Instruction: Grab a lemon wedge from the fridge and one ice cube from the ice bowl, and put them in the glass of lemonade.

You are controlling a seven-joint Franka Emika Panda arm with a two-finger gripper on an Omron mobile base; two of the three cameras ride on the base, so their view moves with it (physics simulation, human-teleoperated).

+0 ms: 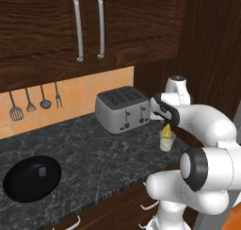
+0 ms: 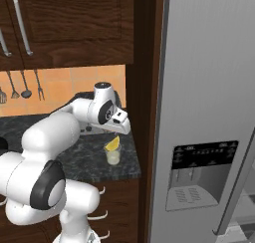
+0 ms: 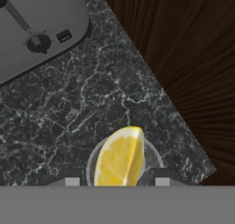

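- Tool (image 3: 114, 182) sits right above the glass (image 1: 166, 142); the wedge (image 3: 120, 156) lies between the two tips, over the glass mouth.
- From the hand view we can tell the tips have let go; the jaws look wide open, with a gap on each side of the wedge. Calling the grip released.
- In both base views the wedge (image 2: 113, 143) sits at the rim, sticking up above the liquid, not sunk.
- Glass stands on the bench (image 1: 94, 158) near its right end, just in front of the toaster (image 1: 121, 109) and close to the edge by the dark side panel (image 3: 183, 58).
- To do this step well, we'd open straight and wide, no sideways drag, so the wedge drops in rather than tipping over the rim.
- Then lift vertically before swinging; the glass is light and near the edge, and a nudge could push it off.
- Next item: ice cube (image 1: 43, 171) in the bowl (image 1: 32, 178), well to the left on the bench. Tiny, so we'd centre carefully before closing.
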